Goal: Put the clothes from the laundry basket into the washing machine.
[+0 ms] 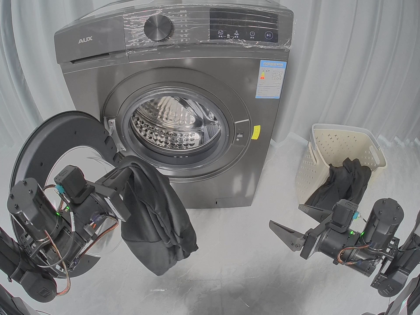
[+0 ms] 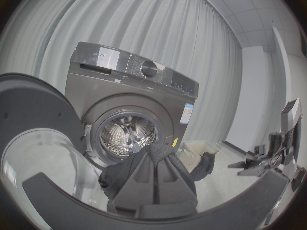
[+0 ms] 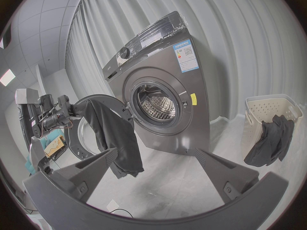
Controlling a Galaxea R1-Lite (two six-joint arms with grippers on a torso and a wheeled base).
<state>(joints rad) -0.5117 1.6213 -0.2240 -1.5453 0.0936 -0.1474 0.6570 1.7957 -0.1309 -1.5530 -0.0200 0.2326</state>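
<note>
My left end effector [image 1: 126, 171] is pinching 1 black garment [image 1: 159, 224], which hangs low in front of the washing machine [image 1: 183, 66], between the open door [image 1: 52, 141] and the drum [image 1: 175, 125]. I would raise it above the drum's lip and push deep before letting go, so no hem trails out. My right end effector [image 1: 286, 216] is spread near the laundry basket [image 1: 345, 132], where another dark garment [image 1: 345, 184] drapes over the rim.
</note>
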